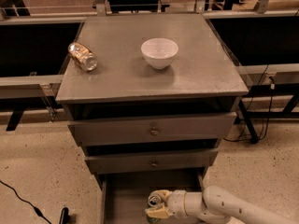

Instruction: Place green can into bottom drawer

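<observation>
I see gripper (158, 209) clamped on green can (155, 199) in open bottom drawer (124, 196); one orange-tan can (82, 56), one bowl (160, 52) atop three-drawer cabinet (201, 73); speckled floor (37, 171).

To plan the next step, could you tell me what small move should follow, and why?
Probably lower slightly, then release: the hand holds the green-and-white soda can over the pulled-out grey metal bottom drawer, apparently not yet set on its floor.

Gripper (158, 210) low in the bottom drawer (122, 196), clasping the green can (156, 199) — bare floor left; middle drawer front (152, 163) overhanging far end.
</observation>
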Controlling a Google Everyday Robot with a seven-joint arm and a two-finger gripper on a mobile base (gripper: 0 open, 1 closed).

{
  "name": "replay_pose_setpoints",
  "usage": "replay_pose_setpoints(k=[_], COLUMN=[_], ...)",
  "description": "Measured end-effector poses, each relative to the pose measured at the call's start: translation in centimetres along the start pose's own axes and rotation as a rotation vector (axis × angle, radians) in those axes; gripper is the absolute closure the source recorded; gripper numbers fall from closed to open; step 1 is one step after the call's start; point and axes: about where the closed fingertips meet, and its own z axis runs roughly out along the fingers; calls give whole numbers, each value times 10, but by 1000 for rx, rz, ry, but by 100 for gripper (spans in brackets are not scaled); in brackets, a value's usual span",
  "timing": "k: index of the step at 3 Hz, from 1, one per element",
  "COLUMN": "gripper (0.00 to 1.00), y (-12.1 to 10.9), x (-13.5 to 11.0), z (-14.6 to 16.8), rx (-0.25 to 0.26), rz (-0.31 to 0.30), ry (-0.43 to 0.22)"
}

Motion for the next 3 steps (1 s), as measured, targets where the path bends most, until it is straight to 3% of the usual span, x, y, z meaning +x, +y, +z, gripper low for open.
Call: replay_pose_setpoints(k=[2,3], gripper=[100,100], y=[9,4], x=[19,45], z=[9,39], rx=[-15,-28], rz=[44,20], ry=[8,-55])
